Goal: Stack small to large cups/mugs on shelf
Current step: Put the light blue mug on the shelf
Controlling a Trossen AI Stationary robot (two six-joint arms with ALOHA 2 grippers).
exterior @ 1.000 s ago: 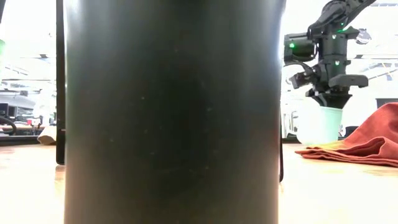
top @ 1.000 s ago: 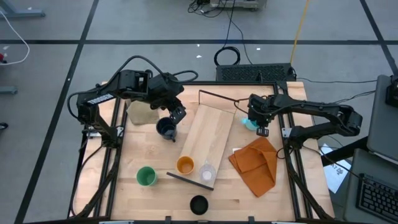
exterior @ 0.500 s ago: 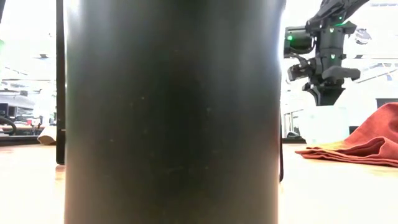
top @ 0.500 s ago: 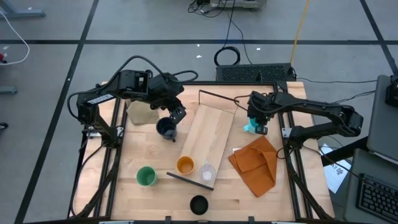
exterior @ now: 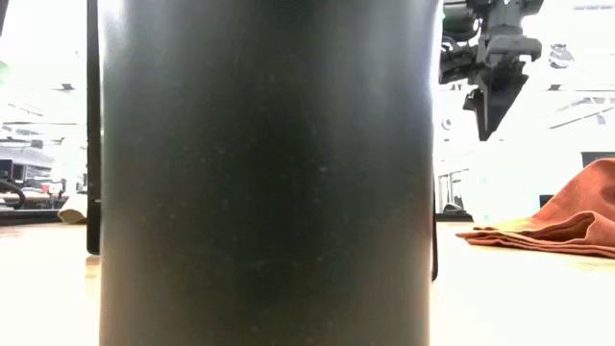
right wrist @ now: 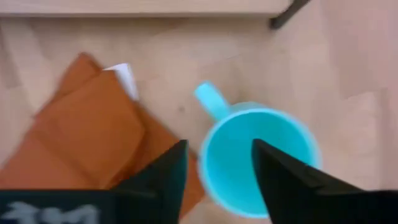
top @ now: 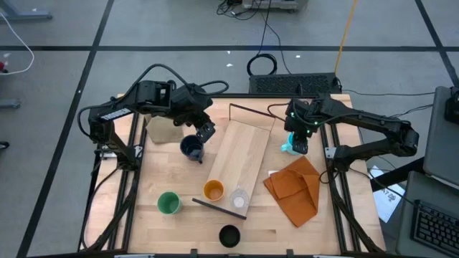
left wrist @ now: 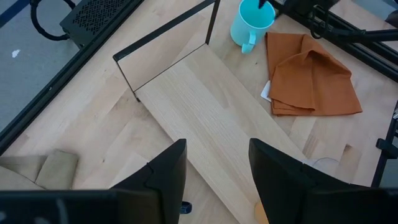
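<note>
The light-blue mug (right wrist: 258, 163) stands upright on the table right of the shelf (top: 240, 159), its handle (right wrist: 210, 99) free. My right gripper (right wrist: 217, 177) hangs open just above the mug's rim, touching nothing. On the shelf's near end stand an orange cup (top: 214, 190) and a clear cup (top: 239, 199). The dark navy mug (top: 190, 148) sits left of the shelf, with my left gripper (top: 203, 136) open above and beside it. A green cup (top: 168, 203) and a black cup (top: 229, 235) stand near the front edge.
An orange cloth (top: 294, 188) lies just near of the light-blue mug, and a tan cloth (top: 161, 129) lies at the far left. Thin dark strips stand at the shelf's far end (top: 251, 113) and near end (top: 219, 208). The black cup (exterior: 269, 173) blocks most of the low view.
My right gripper has opened, let go of the light-blue mug's rim and risen at a slant. The mug has stayed standing on the table where it was.
</note>
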